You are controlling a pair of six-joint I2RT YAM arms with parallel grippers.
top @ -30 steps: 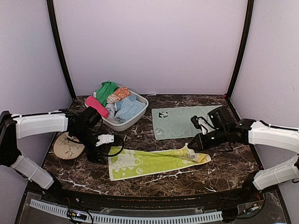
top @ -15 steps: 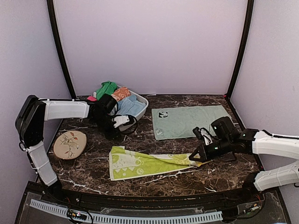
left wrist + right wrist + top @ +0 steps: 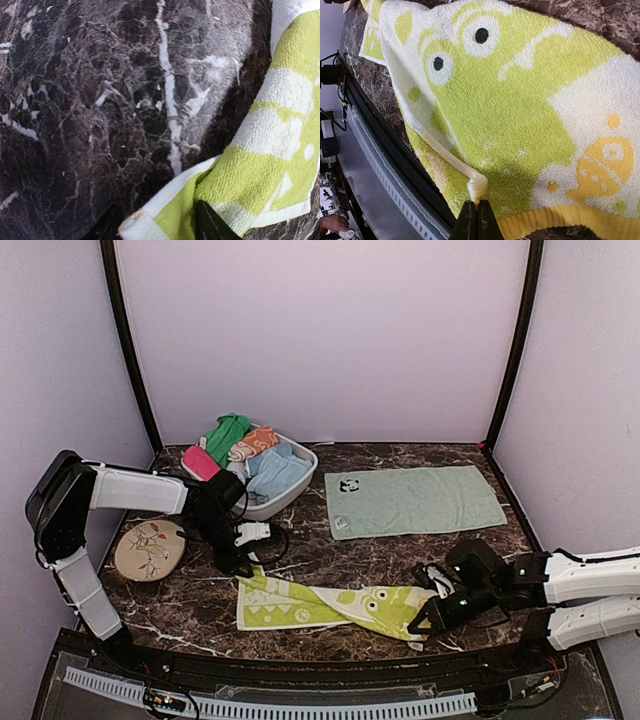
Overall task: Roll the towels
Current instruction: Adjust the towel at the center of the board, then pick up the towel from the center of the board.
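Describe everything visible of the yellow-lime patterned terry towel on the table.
The yellow-lime patterned terry towel lies stretched left to right on the dark marble table, partly bunched lengthwise. White cartoon shapes with eyes, orange details, yellow hem. The right gripper is shut on its right edge; the left gripper is at its left corner.

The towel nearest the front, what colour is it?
Lime green and white towel, cartoon eyes, yellow edge; clearest in the right wrist view.

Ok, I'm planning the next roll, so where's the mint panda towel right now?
In the top view the mint towel lies flat at back right, just right of the basket and beyond the yellow-lime towel.
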